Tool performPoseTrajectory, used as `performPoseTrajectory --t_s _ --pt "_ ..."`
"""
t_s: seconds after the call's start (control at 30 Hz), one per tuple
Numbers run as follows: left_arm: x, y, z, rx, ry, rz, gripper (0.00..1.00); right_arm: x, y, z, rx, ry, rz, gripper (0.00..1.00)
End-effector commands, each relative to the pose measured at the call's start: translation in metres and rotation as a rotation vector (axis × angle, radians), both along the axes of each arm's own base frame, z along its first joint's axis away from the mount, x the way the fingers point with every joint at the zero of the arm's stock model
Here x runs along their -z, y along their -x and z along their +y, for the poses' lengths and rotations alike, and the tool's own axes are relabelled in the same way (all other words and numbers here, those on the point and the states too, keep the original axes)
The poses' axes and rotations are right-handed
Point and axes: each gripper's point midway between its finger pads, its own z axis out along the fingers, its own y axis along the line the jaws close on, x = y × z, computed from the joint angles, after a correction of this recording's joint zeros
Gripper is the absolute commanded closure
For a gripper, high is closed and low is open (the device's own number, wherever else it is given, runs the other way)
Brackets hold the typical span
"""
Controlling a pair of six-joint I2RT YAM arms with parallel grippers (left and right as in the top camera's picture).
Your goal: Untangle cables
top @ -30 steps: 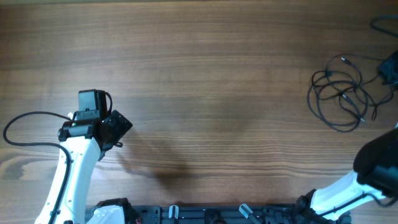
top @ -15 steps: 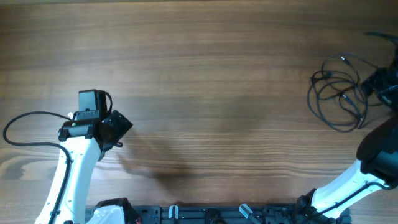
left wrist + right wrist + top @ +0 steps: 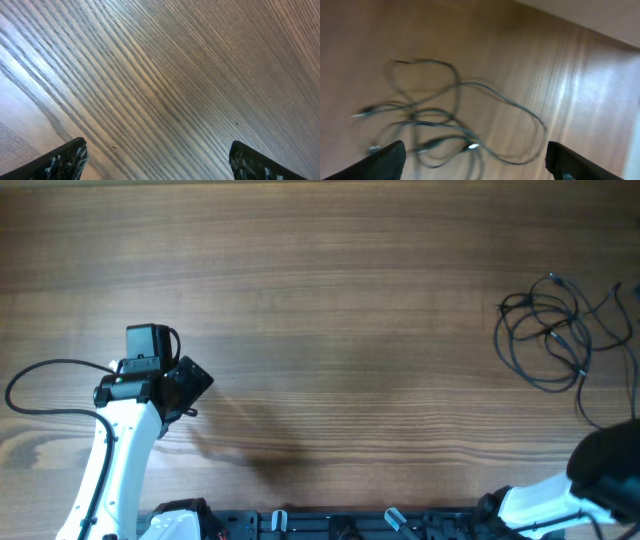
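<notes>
The cables [image 3: 545, 340] are thin black cords looped together at the table's right edge, with small plugs at their ends and a strand trailing off to the right. The right wrist view shows the same loops [image 3: 445, 125], blurred, lying on the wood ahead of my right gripper [image 3: 475, 162], which is open and empty. In the overhead view only the right arm's base [image 3: 600, 480] shows at the bottom right. My left gripper [image 3: 185, 385] is at the table's left, far from the cables; the left wrist view shows its fingers [image 3: 160, 162] spread wide over bare wood.
The left arm's thick black cable [image 3: 40, 385] loops out toward the left edge. The arm mounts [image 3: 330, 525] run along the front edge. The wooden table [image 3: 340, 310] stretches between the two arms.
My right gripper has pulled back out of the overhead view from beside the cables. A cable strand now trails further right and down. The left arm has not moved.
</notes>
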Motion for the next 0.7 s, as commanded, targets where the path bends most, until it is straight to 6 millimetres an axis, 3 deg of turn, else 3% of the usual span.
performPoseTrajectory --t_s 0.0,0.07,0.13,0.23,0.3,0.4,0.5,0.57,0.67 --pt "0.001 -0.011 -0.019 0.015 0.112 -0.048 0.1 -0.012 -0.051 0.058 -0.349 -0.237 -0.227 0.03" --pt "-0.005 -0.029 -0.033 0.085 0.142 -0.119 0.1 -0.016 -0.078 0.101 -0.605 -0.361 -0.33 0.02" --pt "-0.014 -0.048 -0.053 0.223 0.159 -0.202 0.1 -0.021 -0.091 0.129 -0.757 -0.393 -0.362 0.02" --pt "-0.034 -0.076 -0.104 0.535 0.164 -0.357 0.11 -0.02 -0.1 0.174 -0.978 -0.372 -0.306 0.02" --pt "-0.045 -0.082 -0.138 0.71 0.136 -0.431 0.11 -0.019 -0.107 0.21 -1.087 -0.375 -0.282 0.02" --pt "-0.049 -0.081 -0.16 0.813 0.076 -0.455 0.11 -0.014 -0.109 0.251 -1.173 -0.35 -0.211 0.02" --pt "-0.038 -0.075 -0.142 0.777 -0.063 -0.379 0.0 0.001 -0.103 0.268 -1.146 -0.284 -0.083 0.02" --pt "-0.027 -0.063 -0.117 0.657 -0.122 -0.285 0.0 0.017 -0.094 0.278 -1.111 -0.269 -0.007 0.02" --pt "-0.012 -0.037 -0.097 0.431 -0.048 -0.163 0.0 0.049 -0.075 0.309 -1.14 -0.345 0.073 0.02"
